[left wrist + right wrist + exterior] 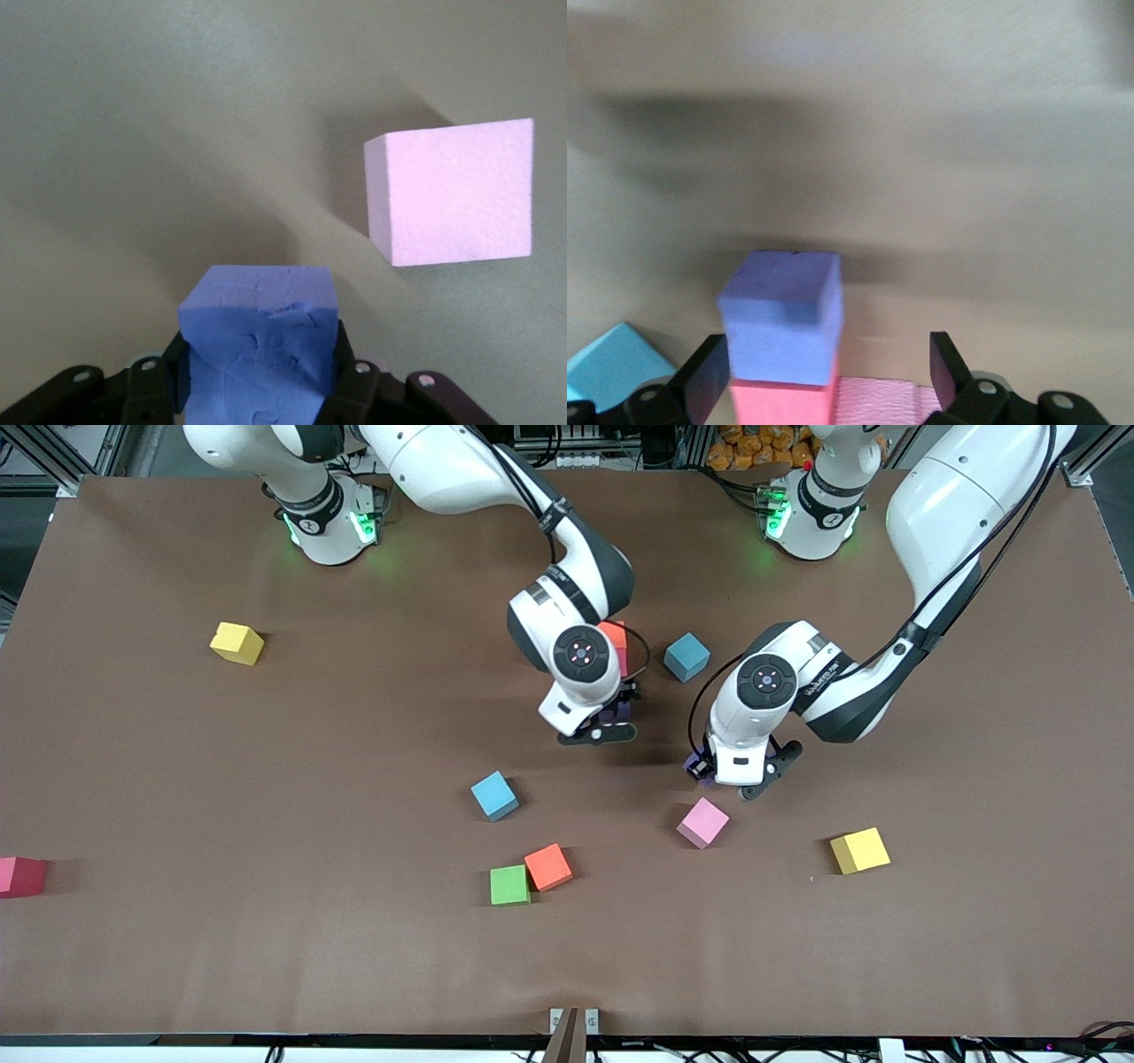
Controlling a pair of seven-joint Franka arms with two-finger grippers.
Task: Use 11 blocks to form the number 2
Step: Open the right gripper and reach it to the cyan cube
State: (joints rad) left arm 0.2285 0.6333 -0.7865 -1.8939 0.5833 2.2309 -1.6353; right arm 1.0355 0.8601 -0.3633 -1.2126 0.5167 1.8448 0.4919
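Note:
My left gripper (710, 771) (257, 367) is shut on a purple block (698, 765) (257, 310), held just above the table. A pink block (702, 822) (452, 190) lies on the table close by, nearer the front camera. My right gripper (609, 731) (828, 376) is moving, open, above a second purple block (617, 710) (784, 314) at mid-table; that block sits nearer one finger. It touches a red block (784, 403), which has a pink block (881, 398) beside it. A red block (615, 640) shows past the right wrist. No finished number 2 shows.
Loose blocks lie about: blue (687, 657) (611, 363) beside the right gripper, blue (494, 795), orange (548, 866) touching green (509, 885), yellow (859, 850) toward the left arm's end, yellow (236, 643) and red (19, 876) toward the right arm's end.

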